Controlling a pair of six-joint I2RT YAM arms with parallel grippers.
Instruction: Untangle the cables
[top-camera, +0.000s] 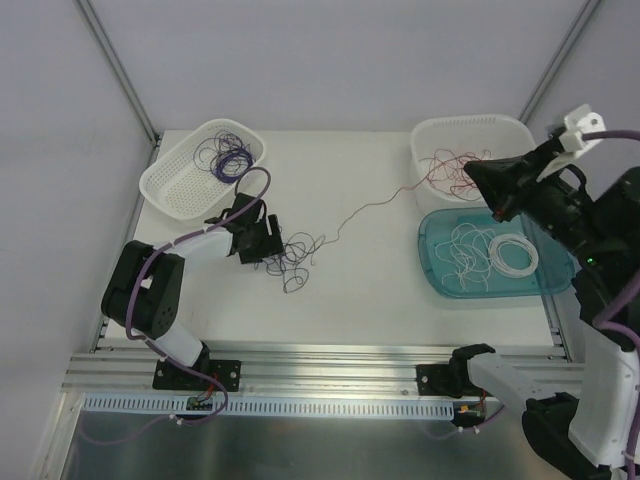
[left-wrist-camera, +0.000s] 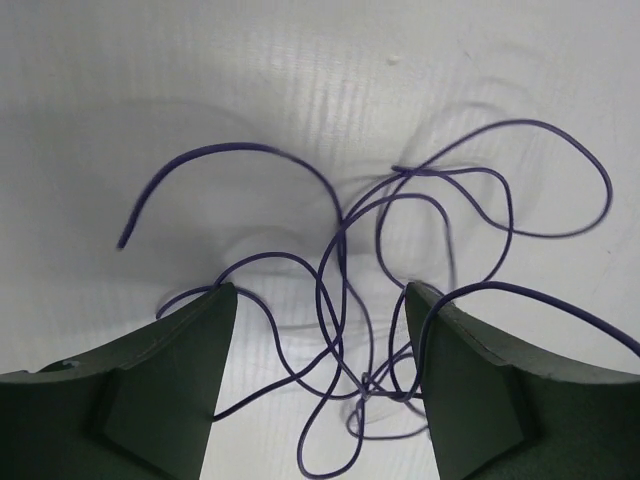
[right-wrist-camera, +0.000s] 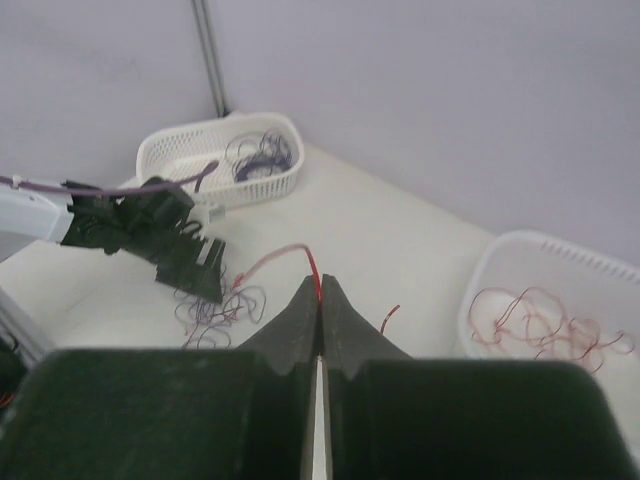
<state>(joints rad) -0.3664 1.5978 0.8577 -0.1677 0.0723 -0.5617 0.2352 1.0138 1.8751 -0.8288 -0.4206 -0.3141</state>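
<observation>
Purple cables (left-wrist-camera: 341, 240) lie looped between the left gripper's (left-wrist-camera: 320, 292) parted jaws.

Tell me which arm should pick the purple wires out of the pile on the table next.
Left. The left gripper stands open astride the thin dark purple wires; the right gripper is shut on a thin red wire, far off.

Plastic-coated cables (left-wrist-camera: 341, 245), smooth matt table (top-camera: 380, 290)
</observation>
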